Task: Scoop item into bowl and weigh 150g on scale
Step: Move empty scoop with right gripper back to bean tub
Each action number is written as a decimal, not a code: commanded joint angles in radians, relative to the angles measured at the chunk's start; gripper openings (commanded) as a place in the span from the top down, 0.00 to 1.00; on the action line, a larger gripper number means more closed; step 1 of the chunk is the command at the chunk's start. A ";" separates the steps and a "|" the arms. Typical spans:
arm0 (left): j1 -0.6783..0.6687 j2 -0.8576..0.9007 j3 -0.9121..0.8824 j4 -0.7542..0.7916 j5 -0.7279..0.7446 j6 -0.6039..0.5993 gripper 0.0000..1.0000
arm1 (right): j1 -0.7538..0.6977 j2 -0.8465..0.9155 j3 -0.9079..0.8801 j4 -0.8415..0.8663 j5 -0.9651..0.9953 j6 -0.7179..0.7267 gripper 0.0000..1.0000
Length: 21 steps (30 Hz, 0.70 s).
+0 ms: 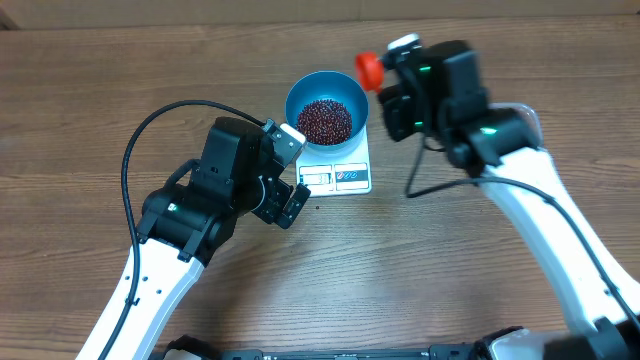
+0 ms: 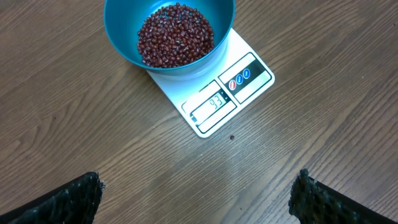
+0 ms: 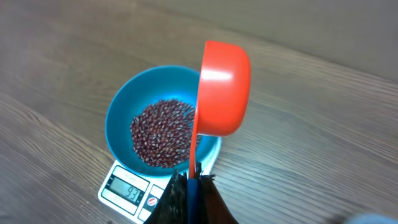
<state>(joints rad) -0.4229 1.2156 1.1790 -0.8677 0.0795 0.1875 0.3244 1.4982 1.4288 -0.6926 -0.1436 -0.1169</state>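
The blue bowl [image 1: 300, 95] stands on the white scale [image 1: 352, 178] and holds a heap of dark red-brown beans [image 1: 325, 120]. In the left wrist view the bowl [image 2: 118, 37], the beans [image 2: 175, 34] and the scale [image 2: 249, 78] lie ahead; its display shows 93. My left gripper [image 2: 199, 196] hangs open and empty over bare table, just left of the scale's front [image 1: 294, 175]. My right gripper [image 3: 194, 183] is shut on the handle of an orange scoop [image 3: 222, 87], which is turned on its side above the bowl's right rim [image 3: 115, 115]. The scoop's inside faces away.
A single stray bean [image 2: 232, 137] lies on the wooden table [image 1: 400, 280] just in front of the scale. A black cable [image 1: 135, 150] loops behind the left arm.
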 commanded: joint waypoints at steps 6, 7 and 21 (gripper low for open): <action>0.005 -0.010 0.023 0.004 0.018 0.015 0.00 | -0.250 -0.111 0.039 -0.150 0.013 0.024 0.96; 0.005 -0.010 0.023 0.004 0.018 0.015 0.00 | -0.280 -0.111 0.039 -0.179 0.040 0.024 0.96; 0.005 -0.010 0.023 0.004 0.018 0.015 0.00 | -0.411 0.069 0.030 -0.387 0.304 0.016 0.96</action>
<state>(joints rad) -0.4229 1.2156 1.1790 -0.8677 0.0795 0.1875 -0.0849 1.5188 1.4445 -1.0729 0.1020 -0.1017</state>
